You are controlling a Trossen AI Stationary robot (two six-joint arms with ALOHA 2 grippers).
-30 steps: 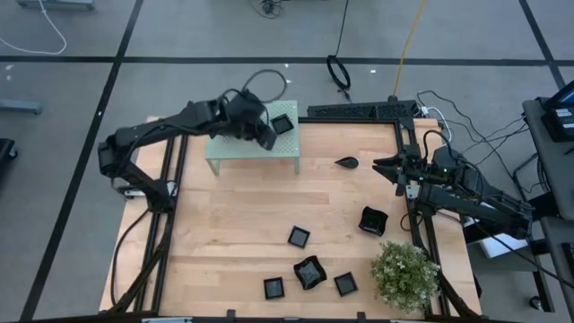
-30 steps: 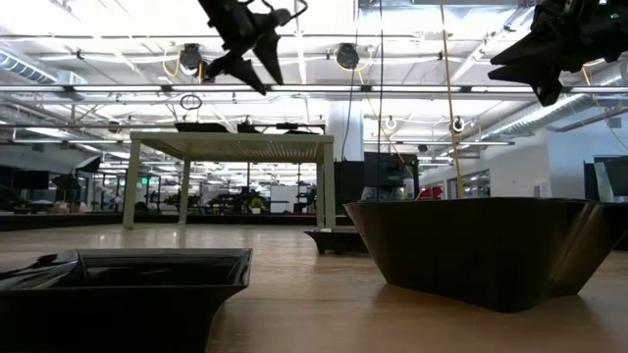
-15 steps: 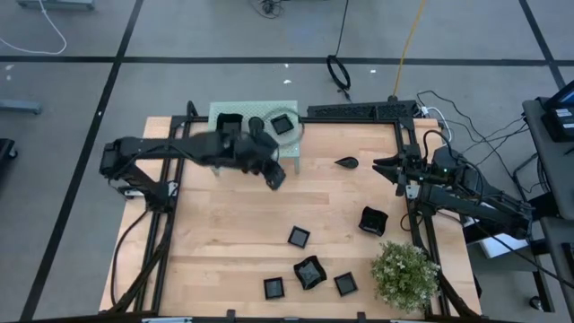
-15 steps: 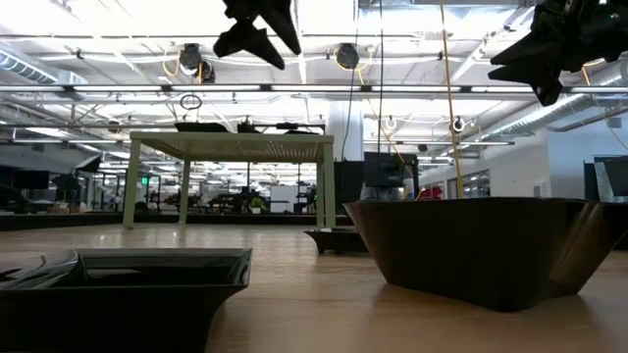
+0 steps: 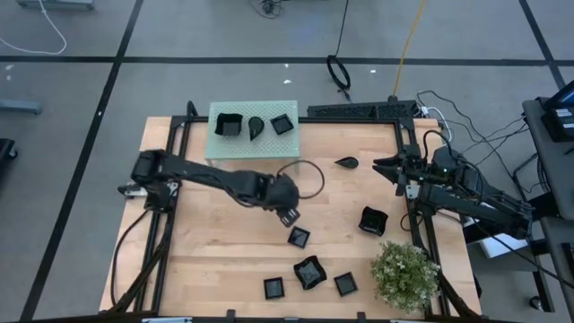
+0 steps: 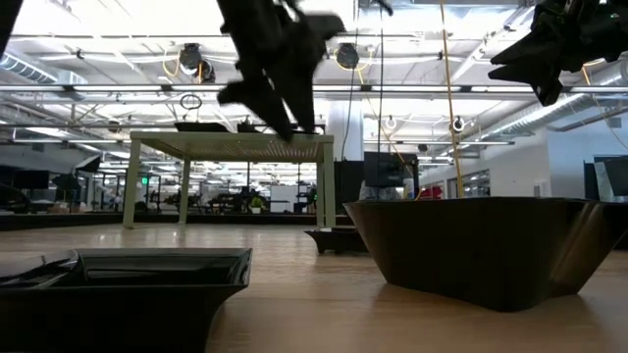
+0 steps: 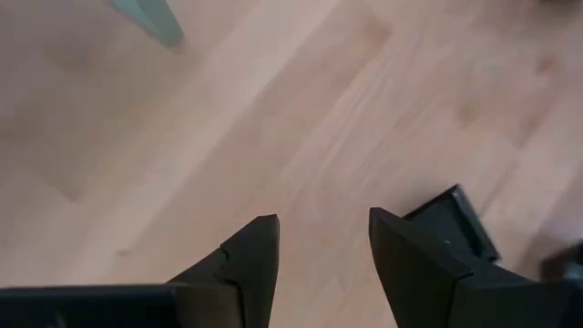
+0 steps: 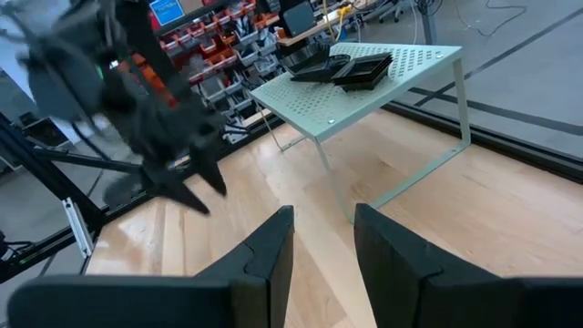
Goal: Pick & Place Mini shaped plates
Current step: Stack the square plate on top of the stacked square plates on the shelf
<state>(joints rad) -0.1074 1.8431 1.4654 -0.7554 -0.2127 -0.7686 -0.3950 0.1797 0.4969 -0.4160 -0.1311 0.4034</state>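
Three mini shaped plates [image 5: 256,126], glossy black, lie on the green perforated platform [image 5: 254,144] at the far side. Others rest on the wood: a teardrop one [image 5: 347,162], a wavy-rimmed one [image 5: 373,220], a small square one [image 5: 299,237] and several near the front edge [image 5: 309,272]. My left gripper [image 5: 289,215] hangs open and empty over the table's middle, tilted down, just beside the small square plate [image 7: 453,223]. My right gripper [image 5: 381,166] waits open at the right edge, high above the table [image 6: 510,64].
A potted green plant [image 5: 405,274] stands at the near right corner. The green platform stands on thin legs [image 8: 332,182] at the far side. Bare wood [image 5: 224,233] lies left of my left gripper.
My left gripper has left the green platform and swung toward the near and right edges, sinking to the table's middle beside the small square plate. It carries nothing. Three plates now show uncovered on the platform.
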